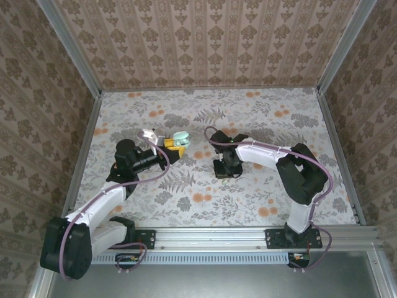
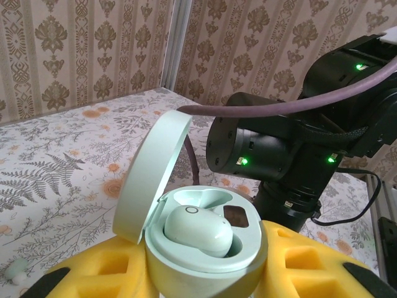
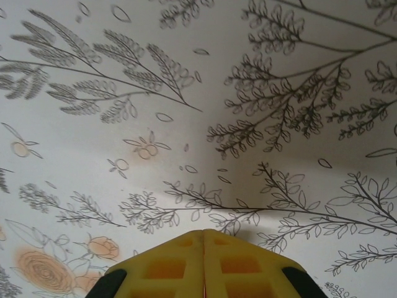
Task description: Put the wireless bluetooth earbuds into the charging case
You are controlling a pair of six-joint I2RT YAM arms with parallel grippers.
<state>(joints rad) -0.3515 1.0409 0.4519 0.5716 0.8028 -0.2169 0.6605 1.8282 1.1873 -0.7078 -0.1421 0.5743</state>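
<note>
holding the charging case (image 2: 208,251) pinched between yellow pads, lid swung open, the left gripper (image 1: 172,146) shows one earbud (image 2: 197,230) seated and the socket beside it bare. the right gripper (image 3: 203,239) hangs over the table (image 1: 248,205), tips pressed together on nothing, just right of the case. a pale speck (image 2: 15,270) lies left of the case, nearer the left arm. it may be the second earbud, but it's too cut off to tell.

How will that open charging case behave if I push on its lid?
The lid likely swings shut easily; it stands open, attached along one edge. The charging case looks smooth and rounded, so it may twist between the yellow pads of the left gripper.
</note>
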